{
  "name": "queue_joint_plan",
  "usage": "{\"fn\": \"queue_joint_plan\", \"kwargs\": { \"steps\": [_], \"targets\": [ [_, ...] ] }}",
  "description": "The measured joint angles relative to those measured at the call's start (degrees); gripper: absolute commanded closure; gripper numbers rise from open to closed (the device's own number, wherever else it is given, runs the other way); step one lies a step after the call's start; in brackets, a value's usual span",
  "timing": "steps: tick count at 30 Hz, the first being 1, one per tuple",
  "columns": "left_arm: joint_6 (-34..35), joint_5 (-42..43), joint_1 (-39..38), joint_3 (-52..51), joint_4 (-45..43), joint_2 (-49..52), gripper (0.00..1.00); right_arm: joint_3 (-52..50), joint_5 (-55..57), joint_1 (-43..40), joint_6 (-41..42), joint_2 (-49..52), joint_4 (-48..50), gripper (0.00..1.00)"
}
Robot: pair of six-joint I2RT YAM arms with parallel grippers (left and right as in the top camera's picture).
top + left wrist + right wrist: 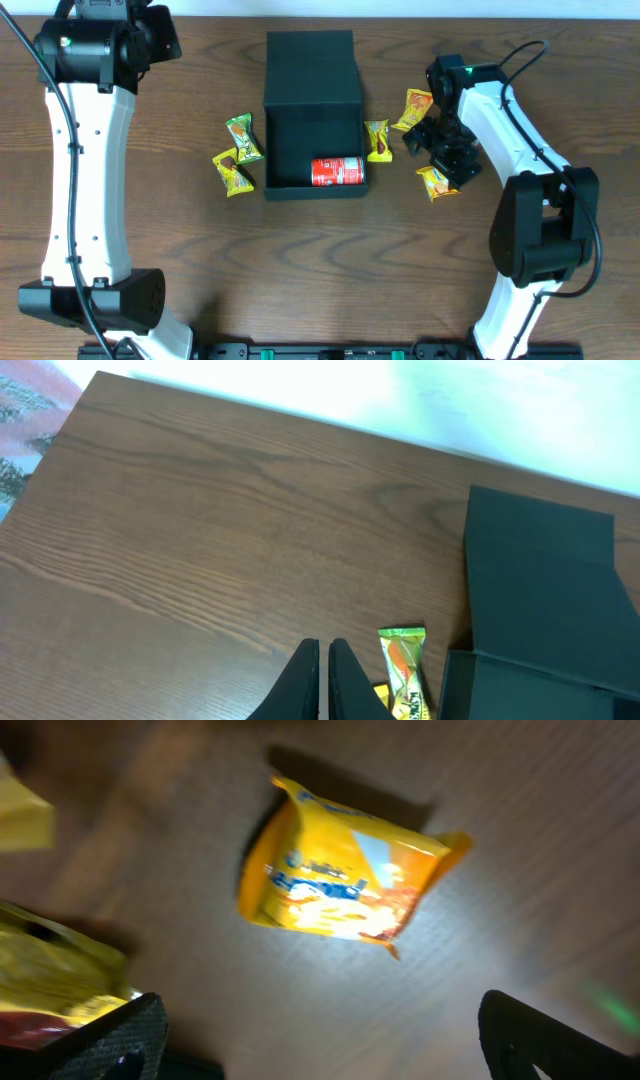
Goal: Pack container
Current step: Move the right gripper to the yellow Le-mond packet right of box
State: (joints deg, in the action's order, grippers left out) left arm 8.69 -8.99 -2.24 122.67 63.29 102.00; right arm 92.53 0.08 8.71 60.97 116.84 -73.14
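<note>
The black container [312,120] stands open at the table's middle, its flap lid folded back. It also shows in the left wrist view [540,600]. A red can [337,172] lies inside it at the front. My right gripper [437,152] is open and empty, low over the table right of the container. In the right wrist view the open fingers [330,1045] are just short of a yellow-orange snack packet [345,885], not touching it. My left gripper [325,660] is shut and empty, raised at the far left [160,40].
Two green-yellow packets [243,138] [233,173] lie left of the container; one shows in the left wrist view [403,665]. Yellow packets lie to its right [378,140] [416,108] [437,184]. Another yellow packet [50,970] sits by the right gripper's left finger.
</note>
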Motion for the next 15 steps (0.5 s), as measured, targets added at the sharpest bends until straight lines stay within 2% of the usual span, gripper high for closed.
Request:
{"fn": "queue_joint_plan", "kwargs": {
  "steps": [5, 11, 15],
  "targets": [
    [0.0, 0.0, 0.0, 0.0, 0.3, 0.0, 0.94, -5.4, -0.2, 0.0, -3.3, -2.4, 1.4, 0.01],
    [0.0, 0.2, 0.0, 0.0, 0.8, 0.0, 0.94, -20.8, -1.6, -0.7, -4.9, -14.4, 18.5, 0.06],
    [0.0, 1.2, 0.0, 0.0, 0.8, 0.0, 0.94, -22.9, -1.8, -0.9, -4.7, -15.8, 21.7, 0.06]
  ]
}}
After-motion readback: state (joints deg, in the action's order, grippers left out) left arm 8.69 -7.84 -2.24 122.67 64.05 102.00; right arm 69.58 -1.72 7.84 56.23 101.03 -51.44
